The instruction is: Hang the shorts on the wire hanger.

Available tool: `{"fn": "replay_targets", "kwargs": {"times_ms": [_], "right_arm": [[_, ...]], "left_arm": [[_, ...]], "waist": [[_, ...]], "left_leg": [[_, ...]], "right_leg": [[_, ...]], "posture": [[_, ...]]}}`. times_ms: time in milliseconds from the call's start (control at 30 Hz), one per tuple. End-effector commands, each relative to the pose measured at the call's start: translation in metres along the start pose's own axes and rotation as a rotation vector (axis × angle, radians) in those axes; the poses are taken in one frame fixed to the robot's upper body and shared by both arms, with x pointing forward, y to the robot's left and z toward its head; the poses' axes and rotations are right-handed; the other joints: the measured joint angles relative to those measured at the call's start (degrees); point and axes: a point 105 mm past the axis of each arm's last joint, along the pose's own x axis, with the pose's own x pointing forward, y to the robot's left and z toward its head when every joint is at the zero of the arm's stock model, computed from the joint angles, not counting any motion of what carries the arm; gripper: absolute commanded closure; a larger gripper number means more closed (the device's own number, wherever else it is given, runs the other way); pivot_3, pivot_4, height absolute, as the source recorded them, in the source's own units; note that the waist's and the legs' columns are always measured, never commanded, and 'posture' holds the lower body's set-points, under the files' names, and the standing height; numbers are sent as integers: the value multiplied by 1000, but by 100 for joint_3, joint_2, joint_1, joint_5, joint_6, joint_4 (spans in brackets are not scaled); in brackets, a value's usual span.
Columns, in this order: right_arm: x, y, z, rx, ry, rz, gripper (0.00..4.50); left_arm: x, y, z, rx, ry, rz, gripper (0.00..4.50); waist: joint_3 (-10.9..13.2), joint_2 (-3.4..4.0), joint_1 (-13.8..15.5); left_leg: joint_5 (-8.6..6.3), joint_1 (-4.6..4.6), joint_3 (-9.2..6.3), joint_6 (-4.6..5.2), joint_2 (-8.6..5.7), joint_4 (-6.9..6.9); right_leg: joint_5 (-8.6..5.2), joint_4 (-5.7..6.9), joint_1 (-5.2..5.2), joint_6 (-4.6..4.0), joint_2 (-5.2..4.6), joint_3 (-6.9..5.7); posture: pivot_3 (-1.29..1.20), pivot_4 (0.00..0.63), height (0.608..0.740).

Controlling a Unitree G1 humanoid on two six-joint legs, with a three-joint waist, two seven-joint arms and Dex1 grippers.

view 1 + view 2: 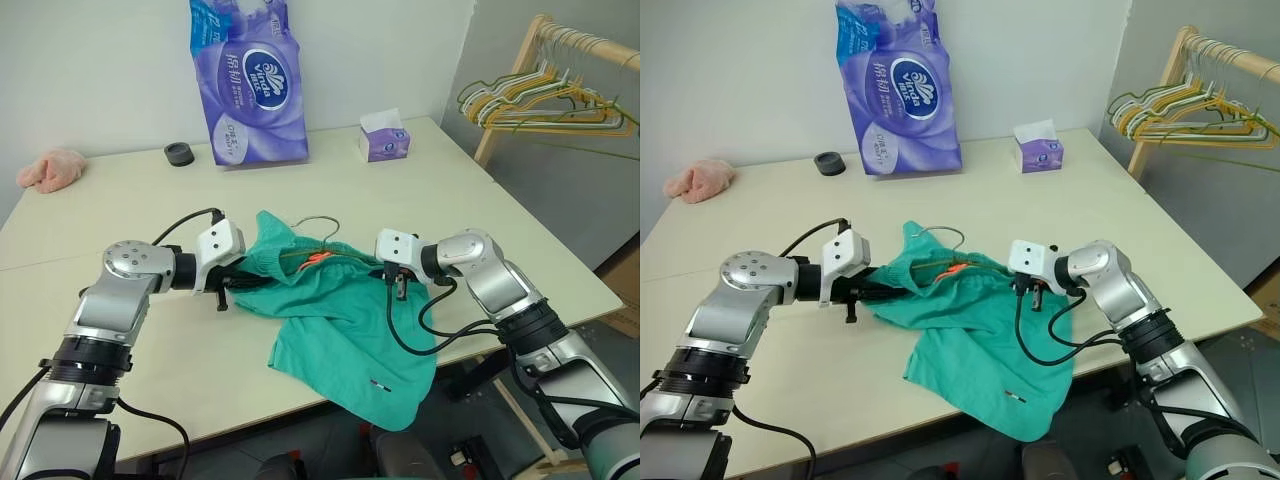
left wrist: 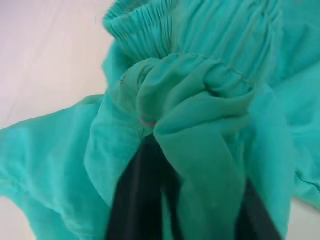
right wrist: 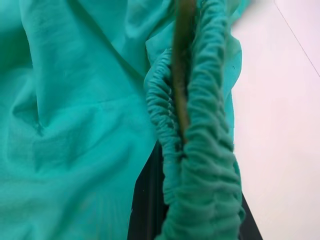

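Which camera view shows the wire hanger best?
The left eye view: the wire hanger shows its hook above the shorts. The right eye view gives the same. The right wrist view shows one wire stretch in the waistband; in the left wrist view cloth covers it.

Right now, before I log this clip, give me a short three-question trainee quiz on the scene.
1. True or false: the teal-green cloth shorts hang partly over the cream table's near edge.
2. What lies along the gathered waistband by the right end effector? A thin olive-green wire hanger B pink cloth C tissue box
3. What purple item stands at the table's far side?

Key: 1 true. 2 A. 3 the purple tissue-roll pack.
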Motion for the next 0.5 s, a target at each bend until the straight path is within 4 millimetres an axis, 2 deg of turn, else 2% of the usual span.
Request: {"fn": "replay_targets", "kwargs": {"times_ms": [33, 167, 367, 500], "right_arm": [[-11, -9, 17, -24, -67, -43, 4500], [-13, -9, 17, -34, -63, -40, 4500], [-19, -6, 17, -42, -57, -22, 4500], [-24, -4, 19, -48, -57, -13, 4500]], "left_arm": [[-11, 10, 6, -14, -33, 44, 2170], [-22, 16, 4, -70, -43, 52, 1048], [-38, 33, 5, -165, -68, 97, 1048], [-36, 35, -1, -173, -46, 97, 1048]], "waist": [[0, 0, 0], [0, 0, -2], [-1, -1, 7], [-3, -1, 1]], "left_leg": [[0, 0, 0, 0, 0, 0], [0, 0, 0, 0, 0, 0], [0, 0, -2, 0, 0, 1], [0, 0, -1, -1, -2, 1]], "right_leg": [[0, 0, 0, 0, 0, 0], [0, 1, 0, 0, 0, -1], [0, 0, 0, 0, 0, -4], [0, 0, 0, 0, -1, -2]], "posture": [[-204, 35, 740], [-203, 35, 740], [-203, 35, 740], [-208, 32, 740]]}}
